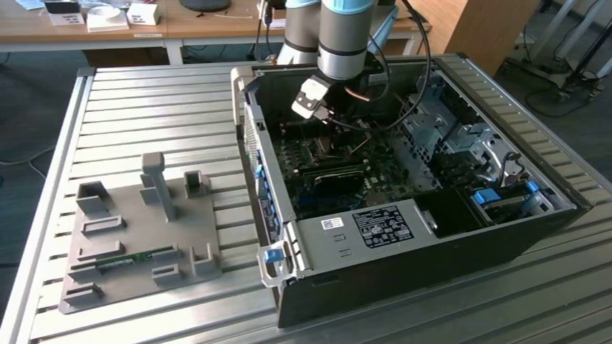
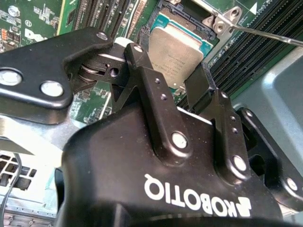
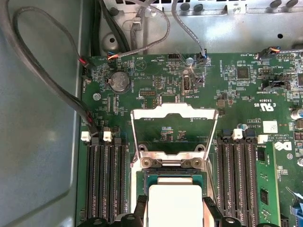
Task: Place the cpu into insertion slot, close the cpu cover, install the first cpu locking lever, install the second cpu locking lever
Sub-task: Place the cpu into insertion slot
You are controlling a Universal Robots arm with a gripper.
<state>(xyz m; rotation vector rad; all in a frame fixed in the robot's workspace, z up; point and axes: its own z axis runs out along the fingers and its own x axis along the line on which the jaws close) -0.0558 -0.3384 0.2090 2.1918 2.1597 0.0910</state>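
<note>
The gripper (image 2: 168,66) hangs low inside the open computer case (image 1: 411,272). Its jaws are pinching the cpu (image 3: 174,203) by two opposite edges, just over the insertion slot (image 2: 187,14); whether the chip touches it I cannot tell. The cpu cover (image 3: 174,112) stands swung open beyond the slot. I fear a tilted or slightly turned chip: if pressed down so, it could bend the fine pins or sit crooked on the rim.

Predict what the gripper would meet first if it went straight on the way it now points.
Most likely the square dark insertion slot, lying directly ahead of the gripper below the flat square silvery-topped cpu in its jaws; whether there is a gap between them is unclear.
</note>
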